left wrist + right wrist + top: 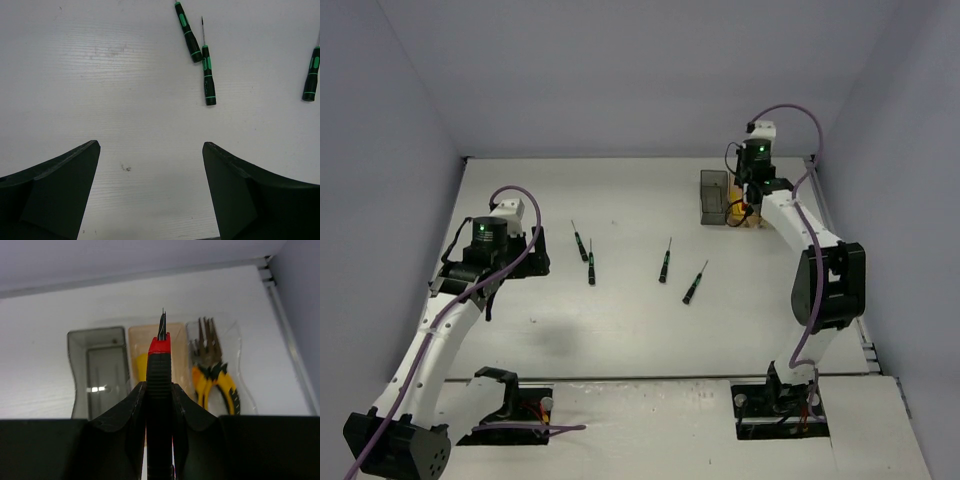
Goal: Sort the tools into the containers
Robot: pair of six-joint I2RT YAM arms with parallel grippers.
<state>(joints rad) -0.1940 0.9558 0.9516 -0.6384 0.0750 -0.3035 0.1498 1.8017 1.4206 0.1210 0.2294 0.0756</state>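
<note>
My right gripper [159, 390] is shut on a red-and-black utility knife [159, 367], whose blade tip points out over the amber bin [137, 337]. A yellow object [141, 365] lies inside that bin. To its left is the smoky grey bin [80, 370], and to its right the clear bin [235, 345] holds yellow-and-black pliers [216, 377]. Several black-green screwdrivers [591, 268] [664, 262] [694, 284] lie mid-table. My left gripper [150, 147] hangs open over bare table, with two screwdrivers [208, 75] [187, 32] just ahead of it.
The bins [714, 197] stand in a row at the far right, close to the back wall and the table's right edge [287, 340]. A small dark smudge [126, 167] marks the table between my left fingers.
</note>
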